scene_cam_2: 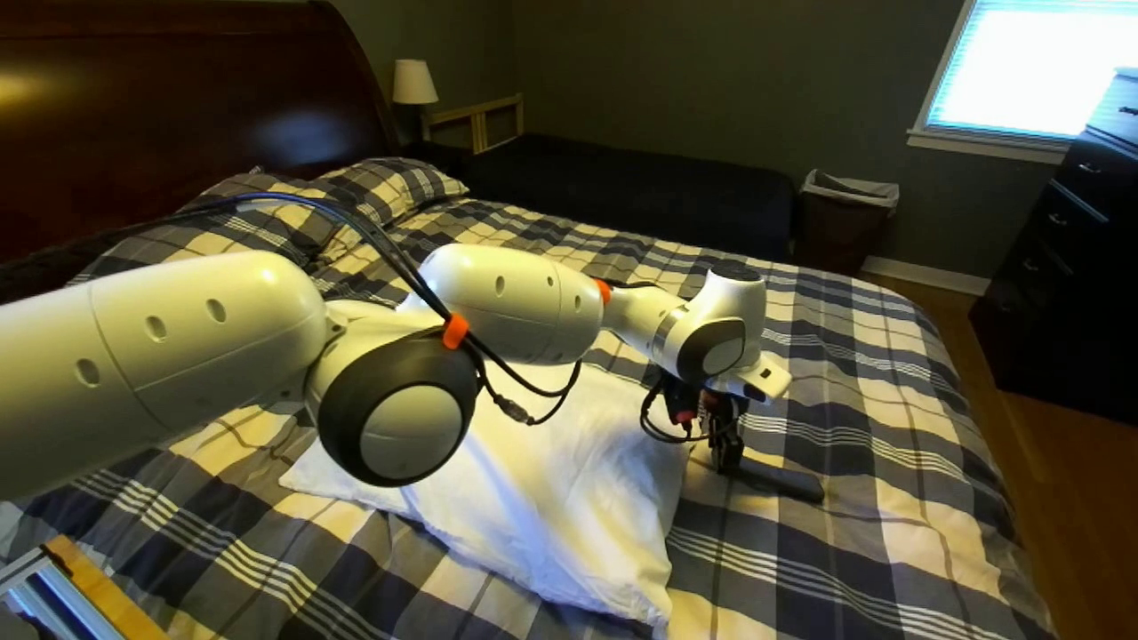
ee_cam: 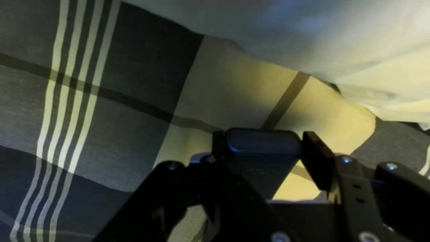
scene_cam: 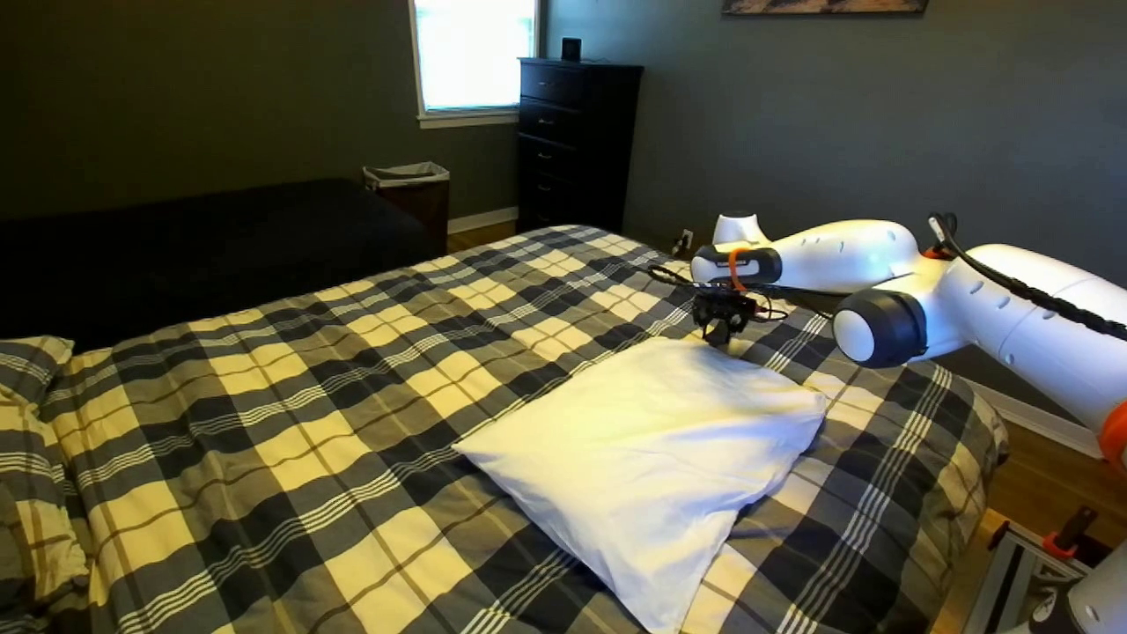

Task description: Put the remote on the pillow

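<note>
The remote is a slim black bar. It shows in an exterior view (scene_cam_2: 782,483), jutting from my gripper (scene_cam_2: 727,462) beyond the pillow's edge. In the wrist view the remote (ee_cam: 263,143) sits between the two fingertips (ee_cam: 260,148), which press on both its sides. I cannot tell whether it touches the bedspread or hangs just above it. The white pillow (scene_cam: 634,440) lies rumpled on the bed, also seen in an exterior view (scene_cam_2: 569,498) and along the top of the wrist view (ee_cam: 322,40). In an exterior view my gripper (scene_cam: 718,330) is just past the pillow's far corner; the remote is hard to make out there.
A plaid bedspread (scene_cam: 290,449) covers the bed under the pillow. Plaid pillows (scene_cam_2: 391,191) lie by the wooden headboard (scene_cam_2: 178,116). A dark dresser (scene_cam: 577,145) and a hamper (scene_cam: 409,198) stand beyond the bed. The arm (scene_cam_2: 507,302) reaches over the white pillow.
</note>
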### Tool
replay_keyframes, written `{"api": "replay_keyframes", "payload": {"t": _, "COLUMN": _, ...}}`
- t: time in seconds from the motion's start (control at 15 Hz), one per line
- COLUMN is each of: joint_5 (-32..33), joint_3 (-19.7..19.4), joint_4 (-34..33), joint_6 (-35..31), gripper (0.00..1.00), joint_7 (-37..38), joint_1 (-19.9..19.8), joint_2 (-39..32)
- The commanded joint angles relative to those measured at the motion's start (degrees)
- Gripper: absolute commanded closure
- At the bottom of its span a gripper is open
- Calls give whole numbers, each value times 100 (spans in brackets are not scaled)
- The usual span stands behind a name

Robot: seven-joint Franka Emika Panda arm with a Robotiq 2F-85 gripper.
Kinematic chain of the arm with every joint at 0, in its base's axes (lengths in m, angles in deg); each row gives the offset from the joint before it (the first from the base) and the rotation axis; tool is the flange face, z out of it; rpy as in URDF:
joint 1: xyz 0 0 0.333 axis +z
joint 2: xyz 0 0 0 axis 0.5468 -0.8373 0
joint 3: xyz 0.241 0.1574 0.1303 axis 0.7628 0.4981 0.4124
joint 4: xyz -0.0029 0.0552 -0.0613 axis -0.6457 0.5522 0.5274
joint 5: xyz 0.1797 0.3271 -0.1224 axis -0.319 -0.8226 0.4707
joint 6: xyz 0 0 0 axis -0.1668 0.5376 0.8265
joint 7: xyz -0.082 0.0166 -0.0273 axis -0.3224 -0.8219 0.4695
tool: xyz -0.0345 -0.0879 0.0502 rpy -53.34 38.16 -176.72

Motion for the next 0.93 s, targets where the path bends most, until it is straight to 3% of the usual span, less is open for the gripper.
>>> {"api": "replay_keyframes", "payload": {"t": 0.0, "joint_5": -5, "joint_3": 46, "joint_4": 5, "joint_6": 397, "gripper": 66, "joint_7": -78, "joint_1": 88, "joint_2": 145}}
{"api": "replay_keyframes", "payload": {"t": 0.47, "joint_5": -43, "joint_3": 108, "joint_4": 181, "joint_6": 966, "gripper": 66, "joint_7": -149, "joint_1": 267, "joint_2": 565}}
{"api": "replay_keyframes", "payload": {"t": 0.87, "joint_5": -17, "joint_3": 196, "joint_4": 403, "joint_6": 1401, "gripper": 66, "joint_7": -255, "joint_1": 744, "joint_2": 1049}}
